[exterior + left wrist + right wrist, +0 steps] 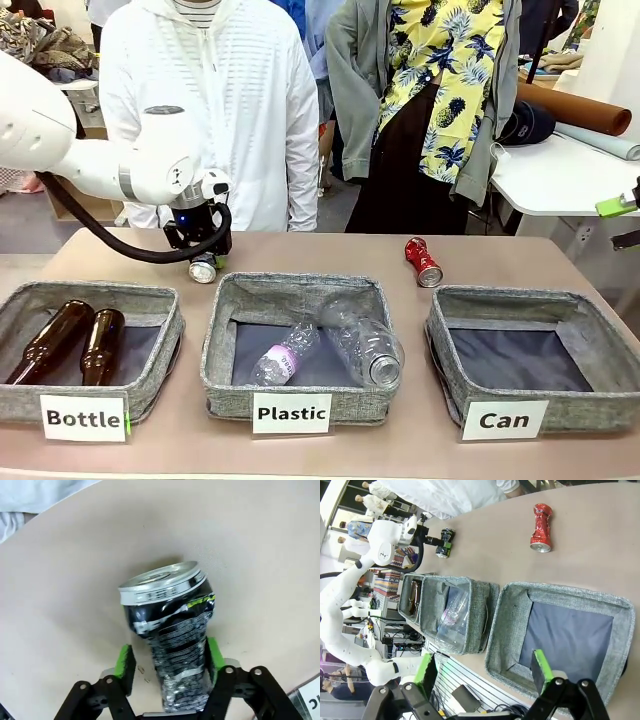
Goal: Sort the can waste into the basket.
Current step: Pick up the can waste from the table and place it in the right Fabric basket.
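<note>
Left gripper [169, 662] was closing on silver can [167, 625] at its crushed waist. Green pads [125, 661] were set at 9 and 3 o'clock of the can in the wrist view. The 3 o'clock pad was seen touching; contact at the 9 o'clock pad could not be made out. The can was lying flat, its rim end pointed to 12 o'clock, away from the fingers. Whether it rested on the table [60, 605] or sat just above could not be told.

In the front view the silver can was located near the table's far edge, at 11 o'clock from the Plastic bin [222, 345] and 1 o'clock from the Bottle bin [165, 345]. Two brown bottles [52, 340] were seen in the Bottle bin, two clear bottles [365, 345] in the Plastic bin.

Red can [423, 262] was lying on the table at 11 o'clock from the basket [530, 296], near it but not touching. The basket was placed at 3 o'clock of the Plastic bin, label "Can" on the near wall, dark lining exposed.

Right gripper [482, 672] was seen with jaws spread wide, nothing gripped. The basket was mostly ahead and to the right of its fingers in its own wrist view.

Two people [230, 110] were standing at 12 o'clock, beyond the table.
</note>
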Tool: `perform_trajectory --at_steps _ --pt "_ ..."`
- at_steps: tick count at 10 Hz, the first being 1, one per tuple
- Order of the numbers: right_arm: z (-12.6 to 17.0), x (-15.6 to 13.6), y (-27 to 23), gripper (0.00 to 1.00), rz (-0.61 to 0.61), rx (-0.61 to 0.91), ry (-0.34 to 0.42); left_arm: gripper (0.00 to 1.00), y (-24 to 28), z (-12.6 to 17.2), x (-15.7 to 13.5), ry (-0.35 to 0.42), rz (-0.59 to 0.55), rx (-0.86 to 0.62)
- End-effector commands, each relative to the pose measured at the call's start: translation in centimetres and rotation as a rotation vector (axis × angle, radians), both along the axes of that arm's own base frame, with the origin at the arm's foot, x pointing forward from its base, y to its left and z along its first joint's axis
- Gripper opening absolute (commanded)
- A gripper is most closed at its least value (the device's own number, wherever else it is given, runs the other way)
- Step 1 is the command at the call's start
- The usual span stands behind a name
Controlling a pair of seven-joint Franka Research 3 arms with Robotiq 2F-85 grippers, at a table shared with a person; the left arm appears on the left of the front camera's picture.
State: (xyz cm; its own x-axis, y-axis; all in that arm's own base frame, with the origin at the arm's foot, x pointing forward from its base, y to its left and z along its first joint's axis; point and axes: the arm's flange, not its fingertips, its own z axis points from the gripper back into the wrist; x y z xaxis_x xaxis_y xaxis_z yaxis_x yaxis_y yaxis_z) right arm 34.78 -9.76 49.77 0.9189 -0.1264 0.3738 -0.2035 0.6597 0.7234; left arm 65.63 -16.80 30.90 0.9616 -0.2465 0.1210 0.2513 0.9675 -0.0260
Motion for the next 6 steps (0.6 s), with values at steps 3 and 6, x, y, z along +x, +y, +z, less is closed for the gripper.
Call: perform_trajectory --at_steps 3,6 --pt "0.23 0.29 0.16 1.0 -0.013 0.003 0.001 0.0 -0.28 0.34 0.46 -0.018 0.03 0.024" --pt "0.23 0.29 0.16 1.0 -0.013 0.003 0.001 0.0 -0.03 0.81 0.28 -0.028 0.03 0.01"
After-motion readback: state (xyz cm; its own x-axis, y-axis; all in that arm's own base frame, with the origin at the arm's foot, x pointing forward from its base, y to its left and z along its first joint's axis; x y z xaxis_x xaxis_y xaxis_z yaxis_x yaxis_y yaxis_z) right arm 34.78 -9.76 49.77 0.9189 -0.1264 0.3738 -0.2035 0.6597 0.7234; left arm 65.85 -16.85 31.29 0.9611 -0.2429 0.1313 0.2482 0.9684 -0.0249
